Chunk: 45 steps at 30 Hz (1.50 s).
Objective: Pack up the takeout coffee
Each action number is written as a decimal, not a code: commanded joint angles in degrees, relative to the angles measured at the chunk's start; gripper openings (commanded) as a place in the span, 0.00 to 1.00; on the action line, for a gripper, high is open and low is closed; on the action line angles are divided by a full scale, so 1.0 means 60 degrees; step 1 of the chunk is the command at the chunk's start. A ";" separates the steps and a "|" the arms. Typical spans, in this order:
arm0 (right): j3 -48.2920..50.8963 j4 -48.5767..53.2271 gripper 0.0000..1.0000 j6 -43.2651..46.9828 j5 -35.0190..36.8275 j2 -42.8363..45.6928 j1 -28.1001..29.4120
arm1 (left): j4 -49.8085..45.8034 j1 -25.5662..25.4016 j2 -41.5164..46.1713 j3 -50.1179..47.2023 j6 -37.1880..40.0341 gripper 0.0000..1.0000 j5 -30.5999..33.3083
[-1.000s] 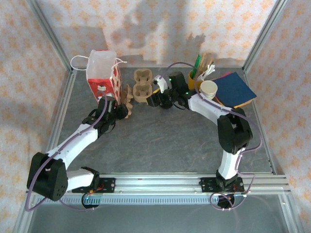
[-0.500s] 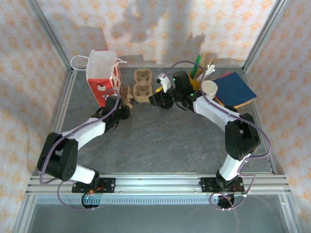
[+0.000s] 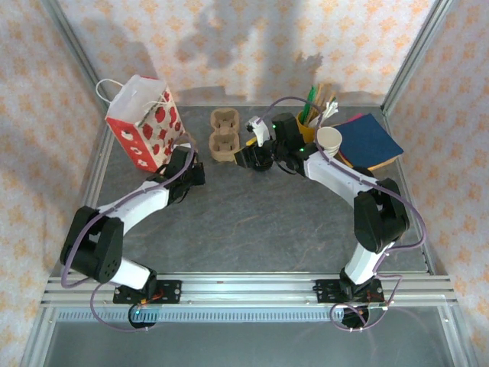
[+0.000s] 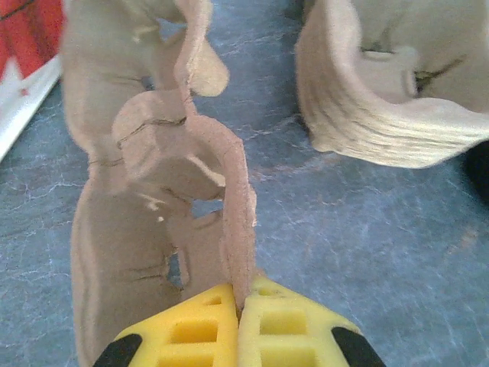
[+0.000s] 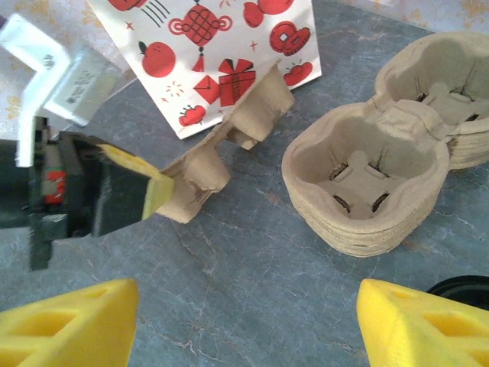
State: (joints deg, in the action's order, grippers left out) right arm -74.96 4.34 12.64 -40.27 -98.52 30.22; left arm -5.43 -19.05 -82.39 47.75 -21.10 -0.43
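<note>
Left claw (image 4: 239,310) pinches pulp carrier (image 4: 153,206) — right claw (image 5: 248,313) agape

The left tool (image 4: 241,325) has closed and now pinches the rim of the loose cup carrier (image 4: 153,199) between its yellow fingertips. The red-and-white paper bag (image 3: 143,126), which stood upright with its mouth facing up, now tilts to the left and shows its printed side from above. The left arm (image 3: 134,205) keeps its tool close to the bag, with its near links pulled in toward its base. The right arm (image 3: 336,172) has shifted its elbow slightly to the right.
</note>
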 commanded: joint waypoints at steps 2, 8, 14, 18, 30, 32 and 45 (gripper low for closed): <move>-0.0033 0.0108 0.75 -0.0106 0.0229 0.0445 0.0018 | -0.1386 -0.0758 0.1038 0.0343 -0.0160 0.05 0.0873; 0.0122 -0.0009 0.75 -0.0531 0.0357 0.0818 -0.0190 | -0.2708 -0.2006 0.2242 0.0450 -0.0465 0.03 0.1178; 0.0817 -0.0376 0.75 -0.1102 0.0179 0.1774 -0.0759 | -0.3100 -0.3660 0.2303 0.0437 -0.0479 0.03 0.1236; 0.1196 -0.0094 0.75 -0.1287 0.0369 0.2407 -0.1047 | -0.2762 -0.5191 0.1544 0.0426 -0.0185 0.03 0.1431; 0.2245 0.1494 0.75 -0.1591 0.0957 0.3324 -0.1096 | -0.2530 -0.6719 -0.0738 0.0969 0.0700 0.16 0.1784; 0.2292 0.1785 0.75 -0.1637 0.1163 0.3234 -0.1068 | -0.2530 -0.6721 -0.0460 0.0880 0.0788 0.39 0.1866; -0.0007 0.4813 0.75 -0.0542 0.3919 0.0967 0.1240 | -0.2581 -0.3449 0.4351 0.0043 0.0119 0.72 0.1440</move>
State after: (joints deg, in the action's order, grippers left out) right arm -71.59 26.30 7.16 -23.83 -90.19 34.85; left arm -21.15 -43.99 -60.10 49.43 -17.23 10.09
